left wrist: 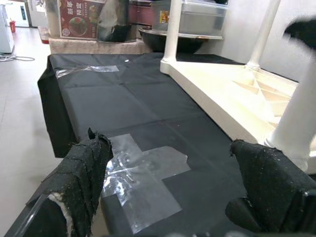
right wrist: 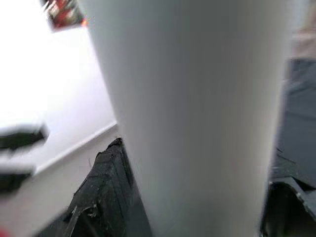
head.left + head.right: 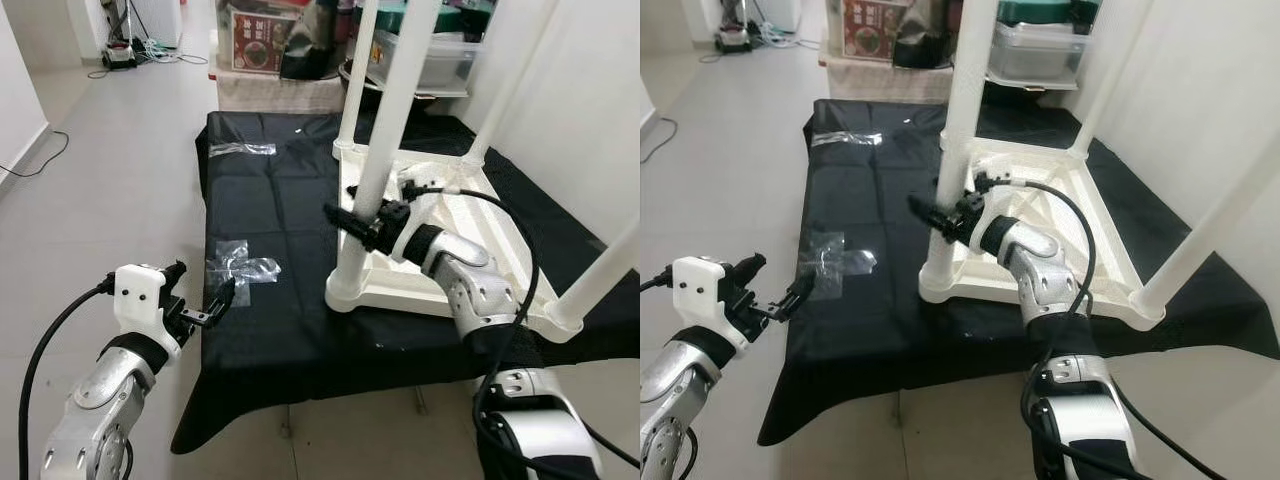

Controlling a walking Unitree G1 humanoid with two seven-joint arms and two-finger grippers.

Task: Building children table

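**Leg seating, near-left corner**

Right gripper (image 3: 352,220) has its fingers clamped round the near-left leg (image 3: 385,150), well above the socket in the upturned white tabletop (image 3: 470,265). Tabletop lies underside-up on the black cloth (image 3: 270,200); all four legs stand in their corners.

Left gripper (image 3: 222,300) hovers with fingers apart at the cloth's near-left edge, beside the clear tape patch (image 3: 240,267), holding nothing.

My read: leg is being tightened. Keep the grip square to the leg axis and twist without side load, or the tabletop will skid on the cloth. Left gripper could brace the frame rim.
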